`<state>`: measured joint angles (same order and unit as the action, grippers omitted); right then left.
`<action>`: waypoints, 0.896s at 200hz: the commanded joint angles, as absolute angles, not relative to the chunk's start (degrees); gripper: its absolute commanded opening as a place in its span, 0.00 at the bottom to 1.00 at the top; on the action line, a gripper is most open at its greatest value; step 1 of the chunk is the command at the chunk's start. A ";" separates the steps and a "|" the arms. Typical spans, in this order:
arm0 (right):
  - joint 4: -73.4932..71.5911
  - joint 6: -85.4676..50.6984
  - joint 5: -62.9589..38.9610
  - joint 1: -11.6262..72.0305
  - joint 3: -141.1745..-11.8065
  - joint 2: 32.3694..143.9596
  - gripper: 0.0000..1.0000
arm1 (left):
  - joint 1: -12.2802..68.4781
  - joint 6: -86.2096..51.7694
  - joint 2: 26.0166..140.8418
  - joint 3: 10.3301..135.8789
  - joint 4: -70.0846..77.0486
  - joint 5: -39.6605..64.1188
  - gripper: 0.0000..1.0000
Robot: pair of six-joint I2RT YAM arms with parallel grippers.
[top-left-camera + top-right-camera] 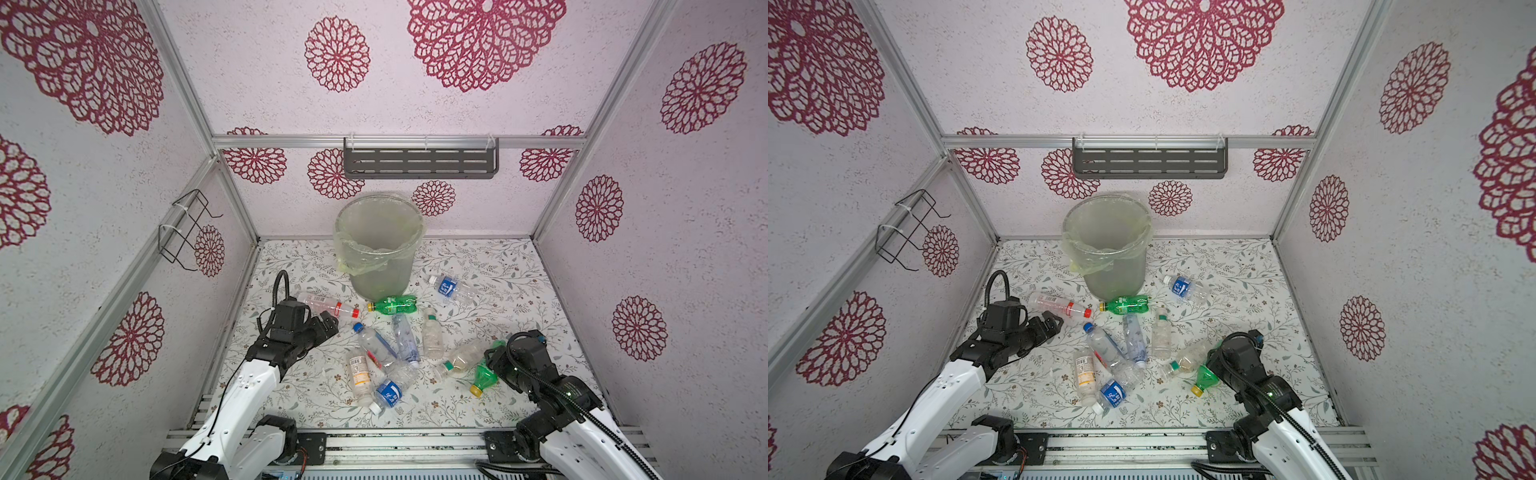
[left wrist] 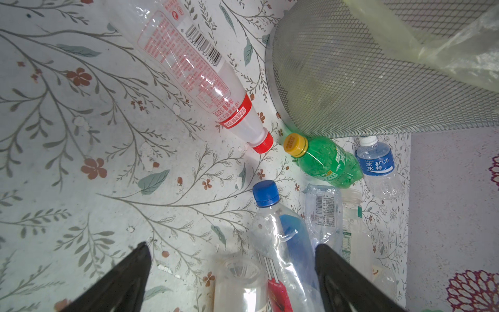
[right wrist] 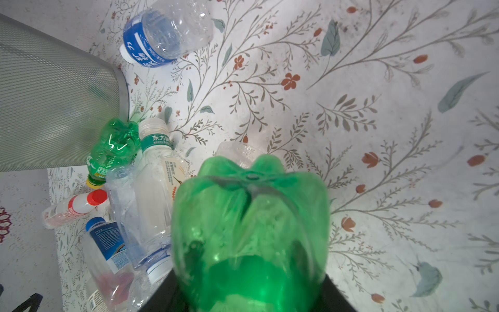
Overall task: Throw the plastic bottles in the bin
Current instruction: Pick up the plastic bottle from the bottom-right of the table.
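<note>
Robot test booth, a lab rig dressed as a home corner.
Aluminium frame rails (image 1: 270,142) hold wallpapered panels (image 1: 291,216) around the bin (image 1: 380,270) — slotted shelf (image 1: 419,163) behind it, robot arms (image 1: 249,390) bolted to a mounting rail (image 1: 399,446) in front.

Your left gripper (image 1: 327,325) hangs low, jaws spread wide. Your right gripper (image 1: 491,360) points down, jaws clamped on a green bottle (image 1: 484,376). Both arms reach forward.

Green bottle (image 1: 485,374) flashes a yellow cap (image 1: 476,390); the bin (image 1: 380,274) reads grey-green mesh; tabletop (image 1: 498,266) floral, walls (image 1: 685,232) white with crimson rosettes.
</note>
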<state>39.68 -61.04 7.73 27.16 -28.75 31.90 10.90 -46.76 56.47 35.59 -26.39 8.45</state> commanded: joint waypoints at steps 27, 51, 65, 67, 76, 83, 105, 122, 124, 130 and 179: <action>36.86 -58.25 8.09 27.14 -35.16 36.30 0.45 | 11.25 -47.99 55.63 35.16 -25.84 8.28 0.97; 35.80 -54.80 7.31 27.17 -39.45 41.38 0.45 | 11.25 -48.07 55.42 35.59 -26.53 8.36 0.97; 34.78 -53.13 6.52 27.18 -41.76 44.11 0.45 | 11.25 -48.16 55.07 35.36 -26.83 8.25 0.97; 34.60 -52.92 6.38 27.21 -42.06 44.32 0.45 | 11.25 -48.21 55.03 35.34 -26.77 8.17 0.97; 33.50 -52.25 5.67 27.18 -43.10 45.67 0.45 | 11.23 -48.34 54.81 35.09 -26.64 8.01 0.97; 32.68 -51.88 5.23 27.21 -43.86 46.42 0.45 | 11.25 -48.42 54.73 34.90 -26.55 7.97 0.97; 29.94 -50.82 4.24 27.19 -45.96 48.30 0.45 | 11.25 -48.34 54.67 34.74 -26.63 7.82 0.97; 28.07 -50.04 3.86 27.17 -47.59 49.83 0.45 | 11.25 -48.34 54.62 34.82 -26.78 7.83 0.97; 27.87 -49.95 3.80 27.23 -47.73 49.97 0.45 | 11.25 -48.34 54.66 34.81 -26.80 7.82 0.97; 27.19 -49.77 3.49 27.21 -48.23 50.48 0.45 | 11.25 -48.25 54.67 34.89 -26.93 7.88 0.97; 20.68 -49.23 0.88 27.18 -51.09 53.65 0.44 | 11.25 -47.84 54.99 35.24 -27.25 8.62 0.97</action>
<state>25.61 -50.63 2.42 27.16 -48.56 52.90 10.90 -48.03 55.35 35.59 -26.96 8.47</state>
